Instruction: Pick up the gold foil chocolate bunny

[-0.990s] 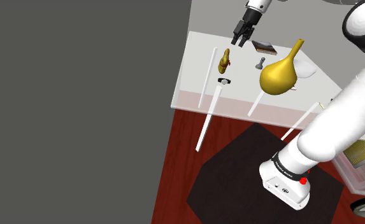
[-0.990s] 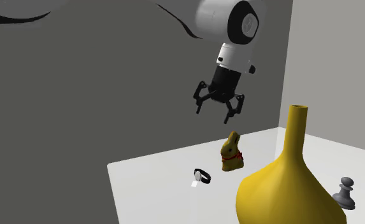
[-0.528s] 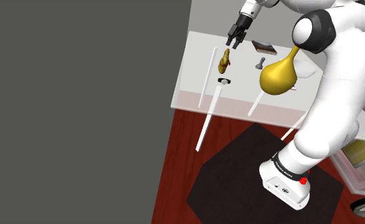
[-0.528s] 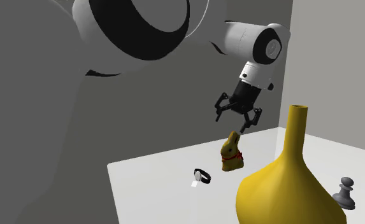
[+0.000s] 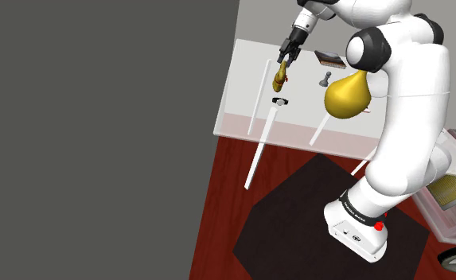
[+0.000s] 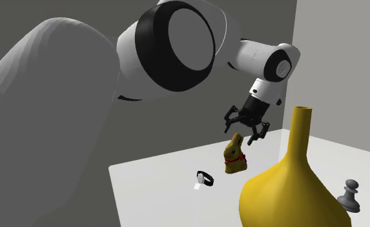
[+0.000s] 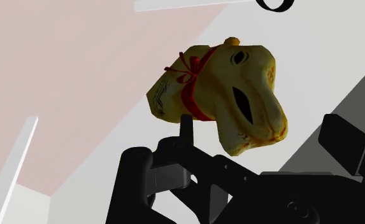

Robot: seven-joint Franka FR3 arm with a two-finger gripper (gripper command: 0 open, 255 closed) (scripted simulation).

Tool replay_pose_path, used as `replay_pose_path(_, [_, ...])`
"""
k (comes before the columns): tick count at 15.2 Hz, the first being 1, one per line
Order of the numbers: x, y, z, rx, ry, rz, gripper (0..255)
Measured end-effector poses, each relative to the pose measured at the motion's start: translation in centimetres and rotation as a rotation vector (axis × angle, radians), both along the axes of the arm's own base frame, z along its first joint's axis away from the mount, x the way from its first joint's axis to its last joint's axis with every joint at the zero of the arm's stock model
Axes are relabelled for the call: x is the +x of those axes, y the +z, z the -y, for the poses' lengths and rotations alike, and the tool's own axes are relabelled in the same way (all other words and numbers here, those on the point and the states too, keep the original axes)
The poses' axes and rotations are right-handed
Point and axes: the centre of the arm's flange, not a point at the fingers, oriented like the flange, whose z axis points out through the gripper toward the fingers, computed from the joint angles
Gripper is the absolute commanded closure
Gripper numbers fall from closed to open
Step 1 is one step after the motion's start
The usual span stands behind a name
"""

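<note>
Lying toward the left of the white table (image 6: 144,187) is a small black band (image 6: 205,178). Just right of it and farther back, the gold bunny (image 6: 234,155) stands upright with a red ribbon at its neck. The gripper (image 6: 241,134) hangs just above its ears, fingers spread apart, grasping nothing. Nearer and to the right stands a yellow long-necked vase (image 6: 293,187), and beyond it, at the far right, a grey chess pawn (image 6: 350,195).
</note>
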Motion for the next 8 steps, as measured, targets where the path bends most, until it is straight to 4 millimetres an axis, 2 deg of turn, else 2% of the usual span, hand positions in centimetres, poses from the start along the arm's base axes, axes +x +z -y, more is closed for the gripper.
replay_pose_path(3, [0.0,-1.24,0.02,0.0,0.0,0.0,0])
replay_pose_path(4, [-0.04,-1.36,0.03,0.0,0.0,0.0,255])
replay_pose_path(8, [-0.09,-1.42,0.06,-0.001,0.0,0.001,255])
